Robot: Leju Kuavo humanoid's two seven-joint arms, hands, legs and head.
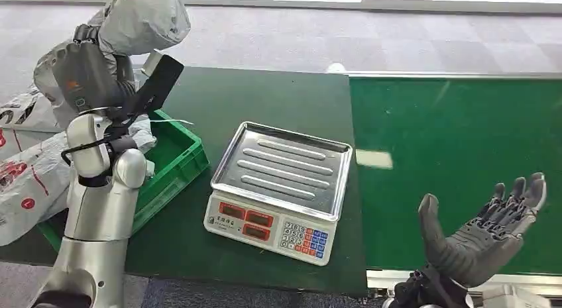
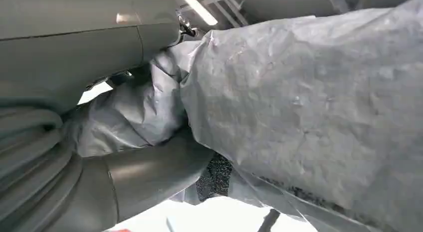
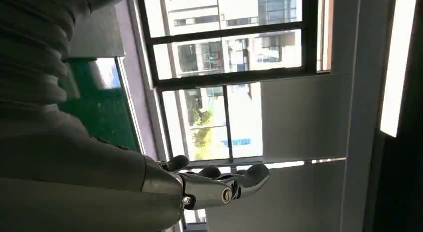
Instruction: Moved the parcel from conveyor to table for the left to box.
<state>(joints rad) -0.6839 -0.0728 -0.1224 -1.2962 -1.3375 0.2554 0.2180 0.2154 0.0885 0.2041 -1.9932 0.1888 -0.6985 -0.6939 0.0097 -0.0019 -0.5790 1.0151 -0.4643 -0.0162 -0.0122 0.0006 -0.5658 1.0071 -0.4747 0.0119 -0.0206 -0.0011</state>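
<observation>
The left hand [image 1: 89, 76] grips a grey poly-bag parcel [image 1: 142, 20] above the green crate [image 1: 175, 159]; best lowered well inside before release, while the right hand [image 1: 480, 238] waits, fingers spread.

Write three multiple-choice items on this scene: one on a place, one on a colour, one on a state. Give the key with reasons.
1. Where is the grey parcel?
A. On the scale
B. Held up in the left hand
C. On the conveyor

2. What colour is the crate?
A. Green
B. Red
C. Blue

3. How is the right hand?
A. Gripping a parcel
B. Pressing the scale
C. Open, holding nothing

Key: 1 B, the parcel is lifted above the crate in that hand; 2 A, its walls are green; 3 C, its fingers are spread over the conveyor, the scale untouched.
</observation>
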